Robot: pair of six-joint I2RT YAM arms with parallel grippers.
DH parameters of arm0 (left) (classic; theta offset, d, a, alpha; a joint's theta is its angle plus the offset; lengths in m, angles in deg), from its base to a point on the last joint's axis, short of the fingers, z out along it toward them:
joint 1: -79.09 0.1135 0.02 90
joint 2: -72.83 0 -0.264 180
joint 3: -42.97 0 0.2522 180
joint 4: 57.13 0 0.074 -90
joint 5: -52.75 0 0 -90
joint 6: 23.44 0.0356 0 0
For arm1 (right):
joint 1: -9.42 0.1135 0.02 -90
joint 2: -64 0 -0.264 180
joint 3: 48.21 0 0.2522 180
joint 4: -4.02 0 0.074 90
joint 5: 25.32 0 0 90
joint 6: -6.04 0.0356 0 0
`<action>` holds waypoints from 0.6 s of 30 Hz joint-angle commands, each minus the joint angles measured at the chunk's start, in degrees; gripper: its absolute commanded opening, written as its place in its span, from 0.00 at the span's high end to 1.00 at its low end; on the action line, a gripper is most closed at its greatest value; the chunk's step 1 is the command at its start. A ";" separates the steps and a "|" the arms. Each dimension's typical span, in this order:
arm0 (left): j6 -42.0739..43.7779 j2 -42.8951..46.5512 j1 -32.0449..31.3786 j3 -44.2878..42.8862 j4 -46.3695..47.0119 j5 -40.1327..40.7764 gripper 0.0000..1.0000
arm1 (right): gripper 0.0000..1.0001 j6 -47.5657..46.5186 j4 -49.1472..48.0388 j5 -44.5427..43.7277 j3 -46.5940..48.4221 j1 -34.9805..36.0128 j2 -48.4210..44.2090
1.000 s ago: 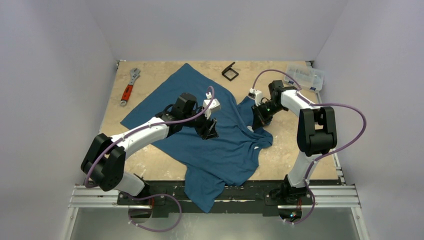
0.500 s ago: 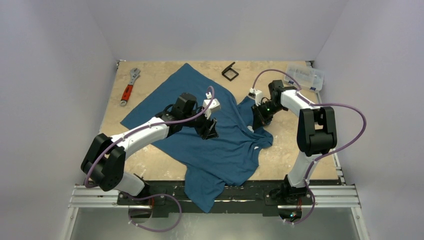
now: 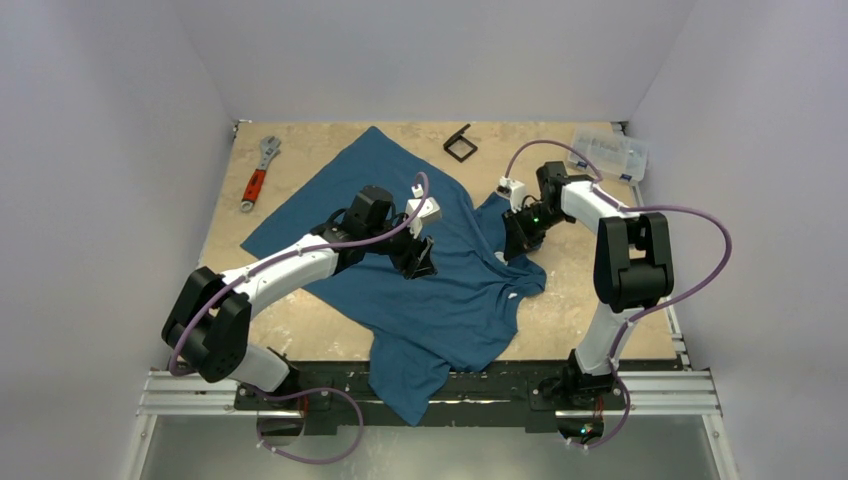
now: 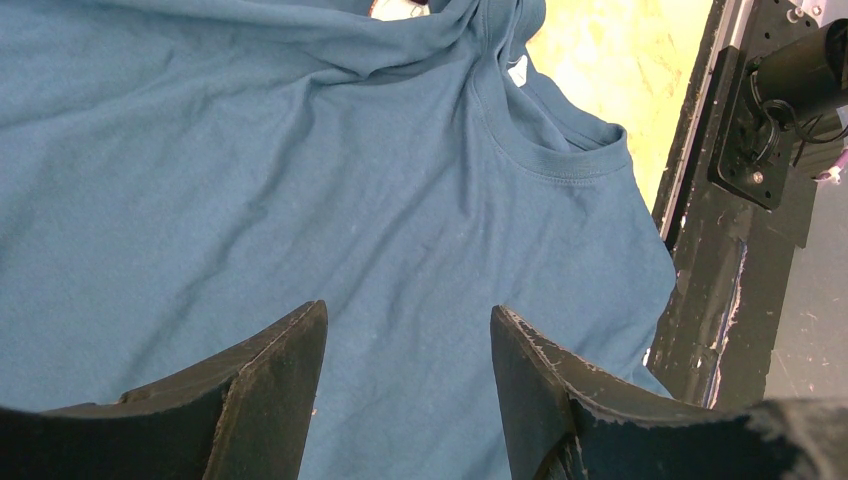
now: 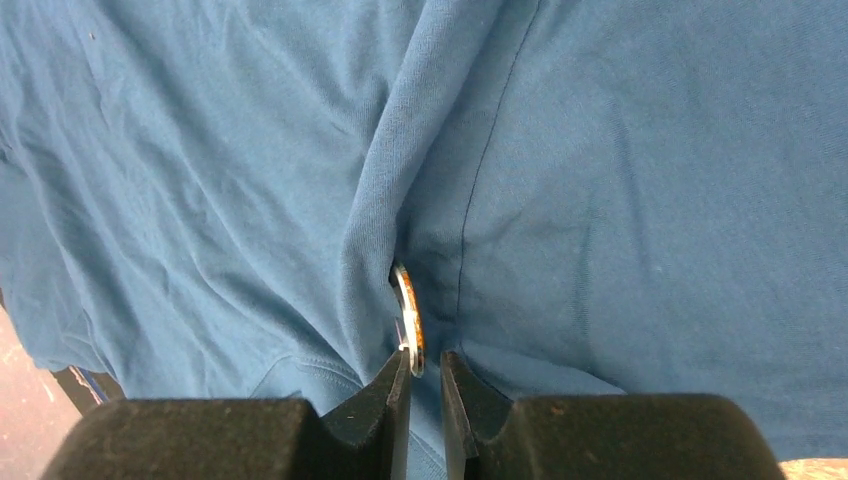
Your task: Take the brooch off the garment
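The right gripper (image 5: 421,385) is clenched on the brooch (image 5: 408,318), gripping its lower edge between the fingertips. The brooch stands edge-on directly ahead of the fingertips, half buried in a fold of the shirt (image 5: 620,200). Cloth rises on both sides of the disc and touches it.

The left gripper (image 4: 405,390) is released, with its jaws spread and nothing between them. It sits low over the chest panel of the shirt, with flat cloth directly ahead. Beyond that lies the collar (image 4: 560,165), and past it the white neck label (image 4: 517,70).

Risks from this state, as judged:
- The grip covers only the rim of the brooch. A pull could slip the fingertips off the thin edge.
- The fold beside the disc may be pinched as well. The shirt would then lift with the brooch.
- The left gripper does not clamp the cloth. If it fails to hold the shirt against the bench (image 3: 590,290), the shirt could follow the pull.
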 commanded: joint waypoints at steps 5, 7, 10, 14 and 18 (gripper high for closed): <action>0.81 0.73 -0.29 -0.45 0.58 -0.04 0.40 | 0.83 -0.70 -1.00 2.72 -1.99 0.06 0.29; 0.93 0.80 -0.30 -0.43 0.48 0.02 0.39 | 0.93 -0.57 -1.25 3.41 -1.82 -0.01 0.04; 1.55 1.03 -0.25 -0.46 0.08 0.21 0.39 | 1.00 -1.01 -0.09 3.92 -0.08 -0.06 -0.48; 2.74 1.49 -0.27 -0.26 0.27 0.29 0.37 | 1.00 -3.08 3.88 2.66 3.61 0.00 -1.73; 4.22 1.95 -0.27 -0.25 1.92 -0.18 0.34 | 1.00 -6.14 10.07 0.13 8.38 -0.07 -2.73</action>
